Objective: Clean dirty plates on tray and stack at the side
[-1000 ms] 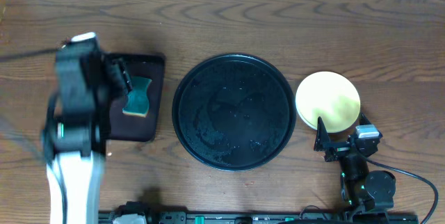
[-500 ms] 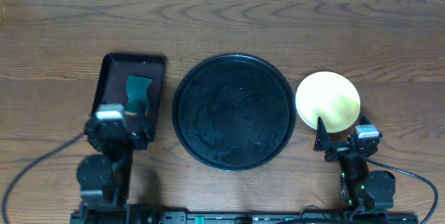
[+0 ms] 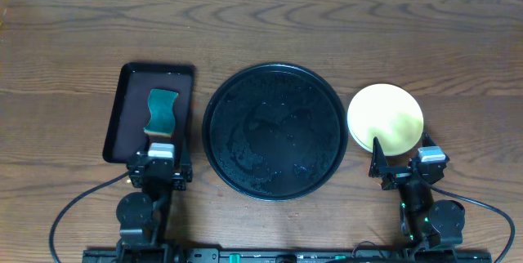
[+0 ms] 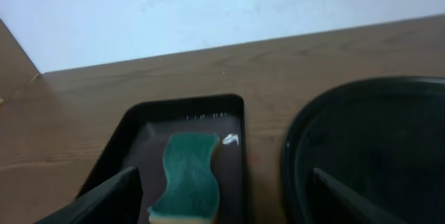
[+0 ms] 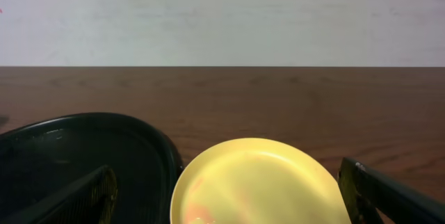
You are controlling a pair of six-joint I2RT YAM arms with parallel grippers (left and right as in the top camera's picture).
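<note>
The round black tray (image 3: pixel 274 131) lies at the table's middle with no plates on it; it also shows in the left wrist view (image 4: pixel 368 154) and the right wrist view (image 5: pixel 76 161). A pale yellow plate (image 3: pixel 385 118) sits on top of a stack right of the tray; it also shows in the right wrist view (image 5: pixel 261 182). The mint-blue plates are hidden. My left gripper (image 3: pixel 157 170) is open and empty, raised at the front left. My right gripper (image 3: pixel 400 163) is open and empty just in front of the stack.
A dark rectangular tray (image 3: pixel 149 113) left of the round tray holds a teal sponge (image 3: pixel 162 113), also in the left wrist view (image 4: pixel 189 175). Cables run along the front edge behind both arms.
My left arm has drawn back from over the rectangular tray to the front edge, leaving the sponge lying in that tray. The right arm has not moved.
</note>
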